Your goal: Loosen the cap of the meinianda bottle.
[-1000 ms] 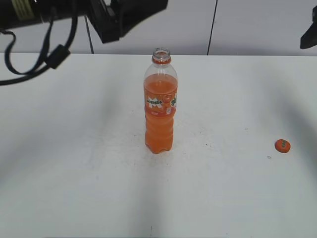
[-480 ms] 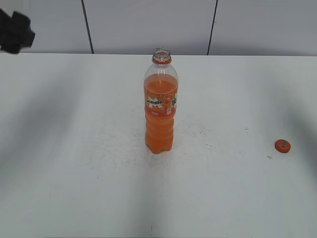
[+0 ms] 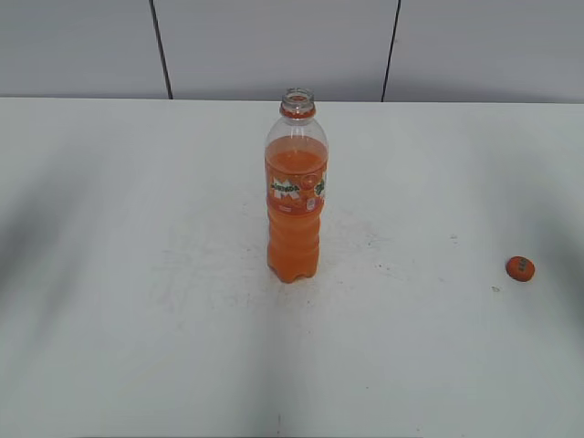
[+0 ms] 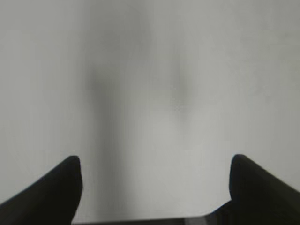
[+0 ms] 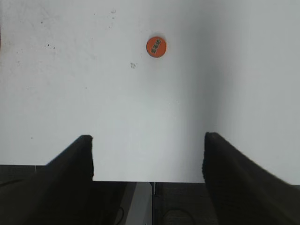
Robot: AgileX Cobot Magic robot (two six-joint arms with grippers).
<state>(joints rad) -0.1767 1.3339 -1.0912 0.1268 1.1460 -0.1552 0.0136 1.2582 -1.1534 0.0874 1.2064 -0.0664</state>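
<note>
You had a white surface filling most of the exterior view, marked with fine dark specks and faint scuffs around its middle and crossed by soft grey shadows toward the left and right sides. Behind it stood a pale grey wall, split into panels by two thin dark vertical seams. In the right wrist view the near edge of the surface ended over a darker floor, and a small pale fleck lay on the white top.
</note>
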